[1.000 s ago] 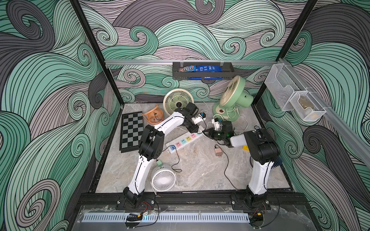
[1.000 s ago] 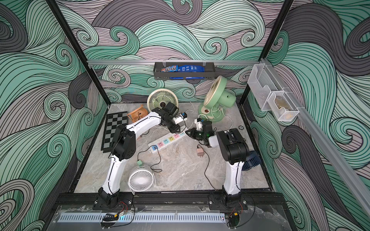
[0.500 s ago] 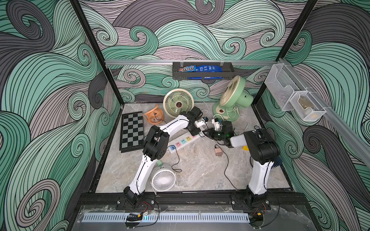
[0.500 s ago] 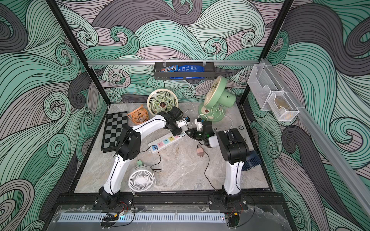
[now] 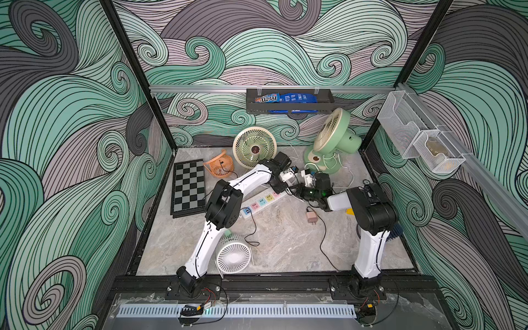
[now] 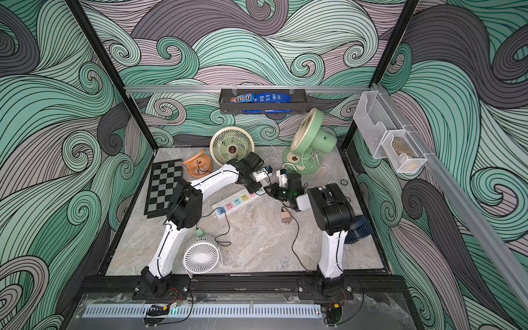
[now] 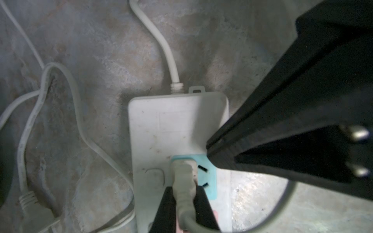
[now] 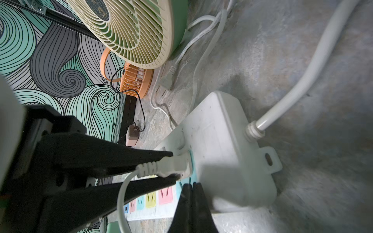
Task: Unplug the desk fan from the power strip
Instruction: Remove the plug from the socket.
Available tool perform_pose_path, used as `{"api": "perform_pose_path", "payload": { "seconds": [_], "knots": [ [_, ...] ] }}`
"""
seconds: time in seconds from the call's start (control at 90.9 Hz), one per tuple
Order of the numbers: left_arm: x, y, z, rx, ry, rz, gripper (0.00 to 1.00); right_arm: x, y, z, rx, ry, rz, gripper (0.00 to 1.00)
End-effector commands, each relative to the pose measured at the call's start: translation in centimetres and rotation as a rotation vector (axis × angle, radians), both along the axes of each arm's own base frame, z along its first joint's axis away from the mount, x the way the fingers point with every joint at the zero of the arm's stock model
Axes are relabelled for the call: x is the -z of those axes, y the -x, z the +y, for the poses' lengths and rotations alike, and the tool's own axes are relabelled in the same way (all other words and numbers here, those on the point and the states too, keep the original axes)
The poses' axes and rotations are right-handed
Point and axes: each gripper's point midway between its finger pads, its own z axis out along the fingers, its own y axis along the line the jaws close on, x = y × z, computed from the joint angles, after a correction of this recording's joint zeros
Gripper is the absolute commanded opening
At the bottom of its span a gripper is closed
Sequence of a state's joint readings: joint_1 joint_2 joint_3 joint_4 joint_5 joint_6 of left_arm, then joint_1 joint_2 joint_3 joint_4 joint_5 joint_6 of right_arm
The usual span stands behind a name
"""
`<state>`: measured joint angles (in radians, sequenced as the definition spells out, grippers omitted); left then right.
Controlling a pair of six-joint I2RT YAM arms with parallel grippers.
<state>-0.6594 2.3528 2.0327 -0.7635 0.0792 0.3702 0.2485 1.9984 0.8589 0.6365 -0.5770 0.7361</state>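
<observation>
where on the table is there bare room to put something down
Bare marble lies front-left, between the chessboard, the left arm and the front rail, and front-centre, between the white fan and the right arm, crossed by one thin black cable. Crowded at the back: power strip, cream fan, green fan, cords.

You see the left gripper clamped on the white plug, which sits in a teal socket of the power strip. The right gripper, fingers pressed together, meets the strip just beside that socket.
</observation>
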Motion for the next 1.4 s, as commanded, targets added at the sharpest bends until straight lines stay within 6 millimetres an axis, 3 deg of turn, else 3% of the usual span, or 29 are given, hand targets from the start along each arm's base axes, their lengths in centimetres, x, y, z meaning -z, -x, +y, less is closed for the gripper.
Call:
{"api": "perform_pose_path", "payload": {
  "seconds": [0.0,0.275,0.572,0.781,0.914,1.112,1.266,1.387],
  "knots": [
    [-0.2,-0.7,-0.5,-0.006,-0.014,-0.047,0.00,2.5,0.5,-0.4,0.036,0.046,0.074,0.01],
    [-1.2,-0.2,-0.9,0.055,-0.083,-0.225,0.00,4.4,0.5,-1.2,0.091,0.103,0.150,0.01],
    [-1.4,-0.9,-0.3,-0.028,0.023,-0.058,0.00,5.8,0.8,-1.4,0.109,0.128,0.197,0.01],
    [-1.6,-0.7,-0.3,0.034,-0.064,-0.197,0.00,6.5,0.8,-1.2,0.109,0.145,0.219,0.01],
    [-2.2,-0.9,-0.4,0.046,-0.068,-0.228,0.00,6.7,0.8,-1.2,0.110,0.164,0.226,0.01],
    [-2.4,-1.1,-0.1,-0.024,0.016,-0.089,0.00,6.7,0.9,-1.1,0.110,0.170,0.233,0.01],
    [-2.1,-0.5,-0.4,0.036,-0.058,-0.187,0.00,6.7,0.9,-1.0,0.108,0.165,0.232,0.01],
    [-3.1,-0.6,-0.6,0.049,-0.073,-0.259,0.00,6.8,1.0,-1.0,0.109,0.165,0.232,0.01]
  ]
}}
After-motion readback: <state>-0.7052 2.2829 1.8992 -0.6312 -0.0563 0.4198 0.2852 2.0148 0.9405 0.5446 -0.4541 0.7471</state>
